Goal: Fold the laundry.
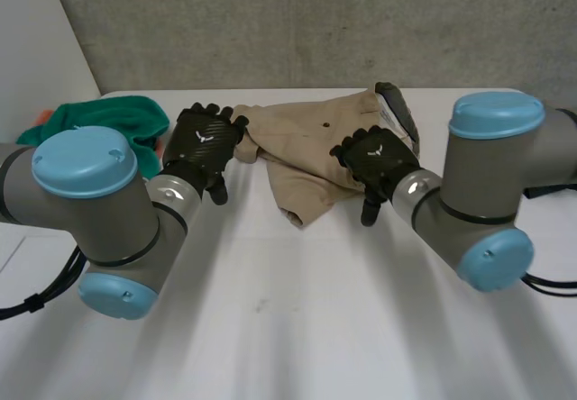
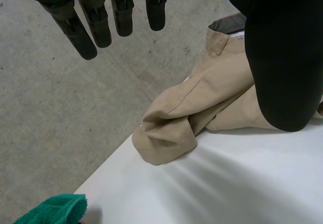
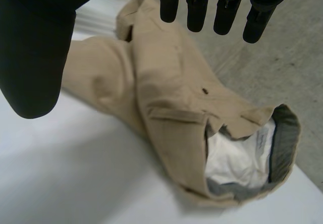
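A pair of tan trousers (image 1: 306, 143) lies crumpled at the far middle of the white table (image 1: 297, 310), its grey-lined waistband (image 1: 397, 112) turned open at the right. My left hand (image 1: 203, 143) hovers open beside the left trouser leg end (image 2: 164, 141), fingers (image 2: 101, 24) straight and holding nothing. My right hand (image 1: 374, 161) hangs open above the trousers' right part, fingers (image 3: 199, 9) straight above the cloth (image 3: 166, 82), apart from it. The waistband's white inside (image 3: 237, 156) shows in the right wrist view.
A green cloth (image 1: 113, 121) lies bunched at the table's far left, also seen as a green corner (image 2: 53, 209) near my left hand. A concrete wall (image 1: 315, 22) stands behind the table's far edge. The near half of the table is bare white.
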